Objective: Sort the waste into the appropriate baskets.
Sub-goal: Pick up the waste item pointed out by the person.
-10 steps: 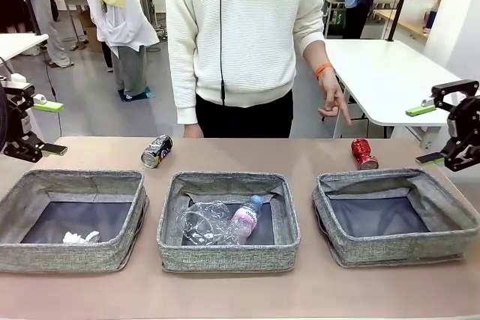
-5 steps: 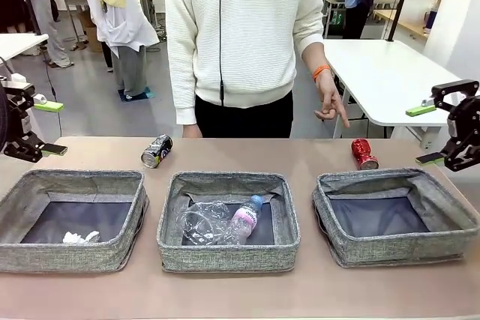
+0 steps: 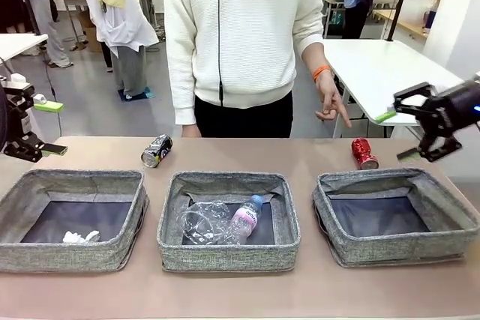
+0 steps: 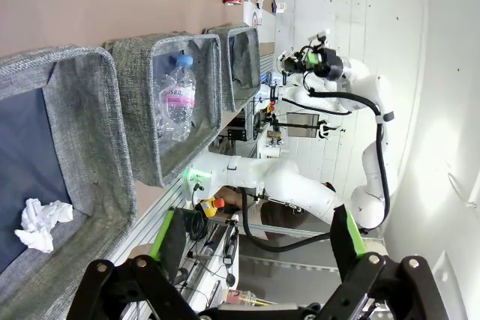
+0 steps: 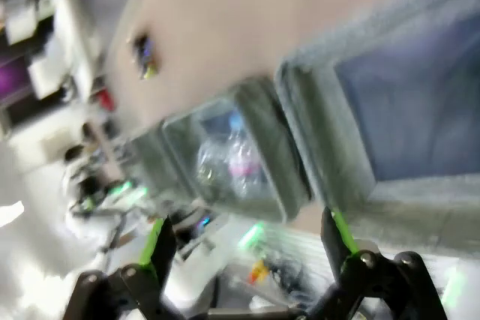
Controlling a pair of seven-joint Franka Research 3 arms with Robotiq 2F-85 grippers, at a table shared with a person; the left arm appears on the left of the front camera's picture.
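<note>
**Reach for the red can.** The right gripper point(image 3: 397, 135), jaws wide and empty, hovers near the red can point(image 3: 364, 154). The can lies on the counter point(image 3: 285, 154) just behind the far rim of the right basket point(image 3: 394, 249). The step in hand is judged to be picking up this can. The fingers should straddle its body across the narrow width, clear of the rim and of the person's hand point(image 3: 330, 104). The left gripper point(image 3: 49, 128) hangs wide and empty, and the black-silver can point(image 3: 156, 151) also lies unsorted.
</note>
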